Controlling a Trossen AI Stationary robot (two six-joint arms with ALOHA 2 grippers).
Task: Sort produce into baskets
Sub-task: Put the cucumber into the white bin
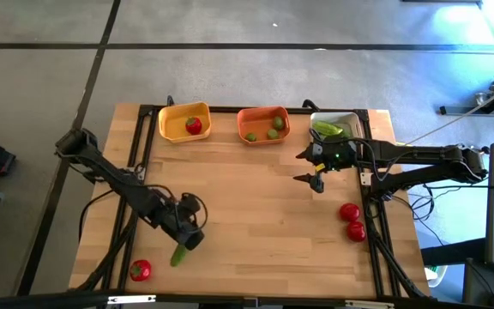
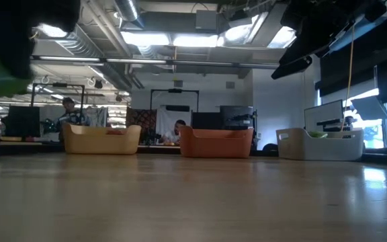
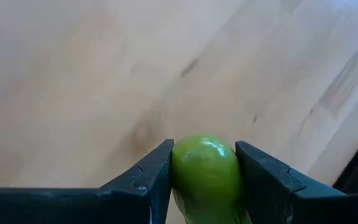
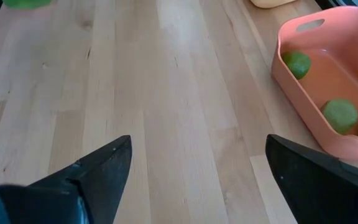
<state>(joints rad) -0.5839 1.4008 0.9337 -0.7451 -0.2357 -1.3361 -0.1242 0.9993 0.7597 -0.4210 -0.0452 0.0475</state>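
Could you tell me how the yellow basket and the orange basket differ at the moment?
The yellow basket holds one red tomato-like piece; the orange basket holds yellow-green lime-like balls, three by the right wrist view. The yellow basket is the leftmost of the row at the table's far edge; the orange basket sits in the middle. Both are shallow rounded tubs of similar size.

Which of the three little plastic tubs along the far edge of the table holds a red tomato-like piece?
The yellow plastic tub, the leftmost of the row, holds one red tomato-like piece. The orange middle tub and the white-grey tub hold only green pieces.
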